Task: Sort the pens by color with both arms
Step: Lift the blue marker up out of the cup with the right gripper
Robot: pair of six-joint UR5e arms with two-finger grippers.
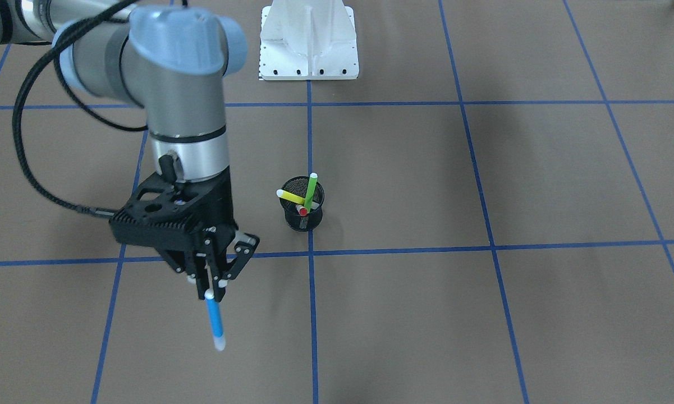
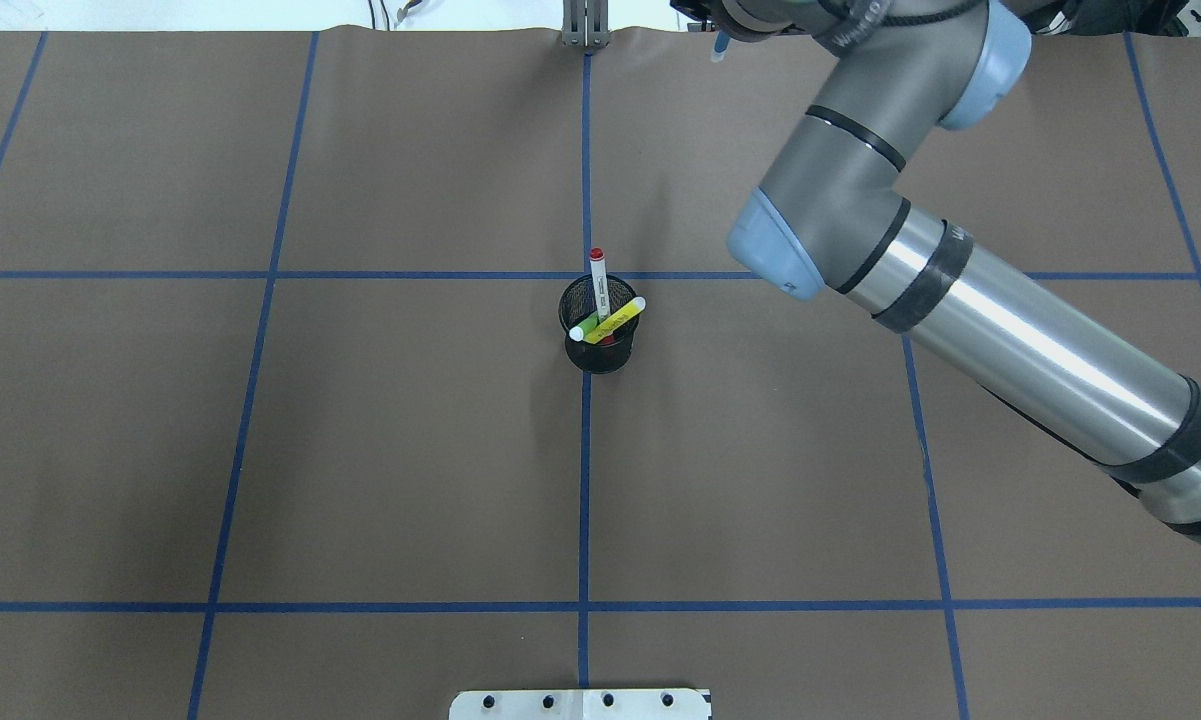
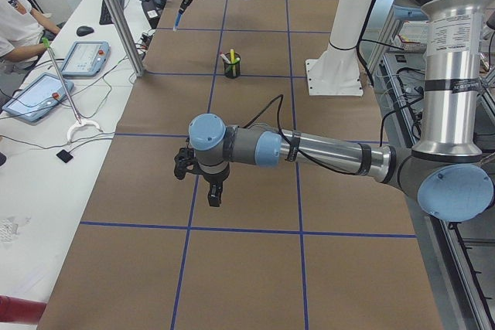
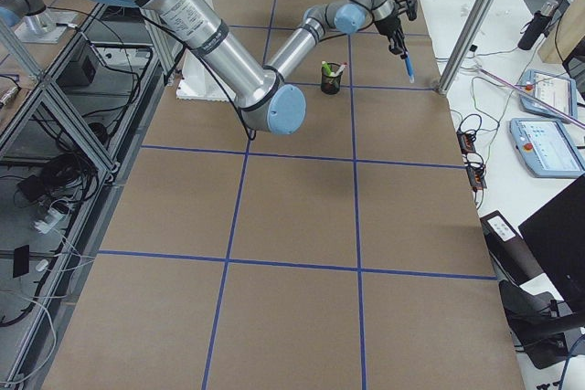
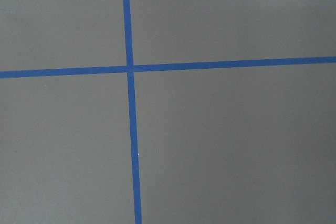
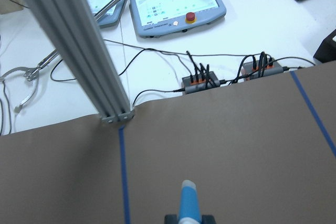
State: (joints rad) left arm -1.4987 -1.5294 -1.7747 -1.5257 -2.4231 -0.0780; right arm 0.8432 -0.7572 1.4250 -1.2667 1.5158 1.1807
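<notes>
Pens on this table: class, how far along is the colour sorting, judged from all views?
Done: the blue pen is out of the mesh cup. In hand: the right tool grips it by its upper end, above the table. Left: the green pen, yellow pen and white pen stand in the cup; the left tool hangs well away from it.

Cup (image 1: 303, 216) mid-frame, three pens (image 1: 311, 191) in it. Stand (image 1: 308, 45) top centre. Lower left: right gripper (image 1: 210, 283), fourth pen (image 1: 215, 321) hanging below it.
</notes>
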